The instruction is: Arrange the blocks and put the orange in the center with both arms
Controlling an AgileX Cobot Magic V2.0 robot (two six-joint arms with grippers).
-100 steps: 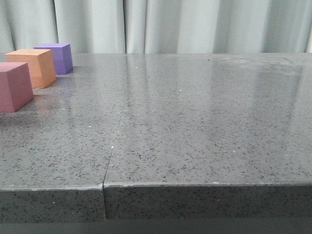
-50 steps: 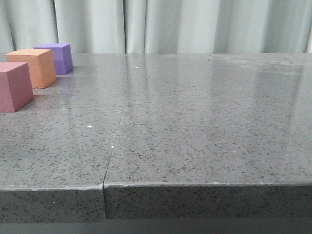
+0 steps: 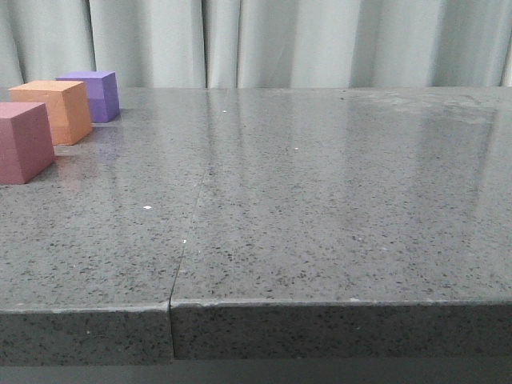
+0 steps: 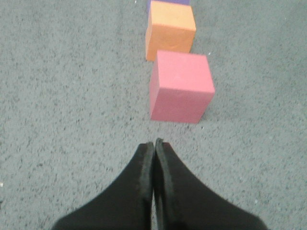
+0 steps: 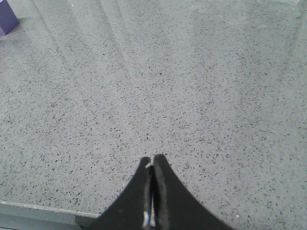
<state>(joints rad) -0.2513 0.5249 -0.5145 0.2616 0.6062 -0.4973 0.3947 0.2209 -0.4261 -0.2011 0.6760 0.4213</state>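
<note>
Three cubes stand in a row at the table's far left: the pink cube nearest, the orange cube behind it, the purple cube farthest. In the left wrist view the pink cube lies just ahead of my left gripper, which is shut and empty, a short gap away; the orange cube is beyond it and only an edge of the purple cube shows. My right gripper is shut and empty over bare table near the front edge; a corner of the purple cube shows far off.
The grey speckled table has a seam running front to back left of its middle. A pale curtain hangs behind. The table's front edge shows in the right wrist view. Neither arm shows in the front view.
</note>
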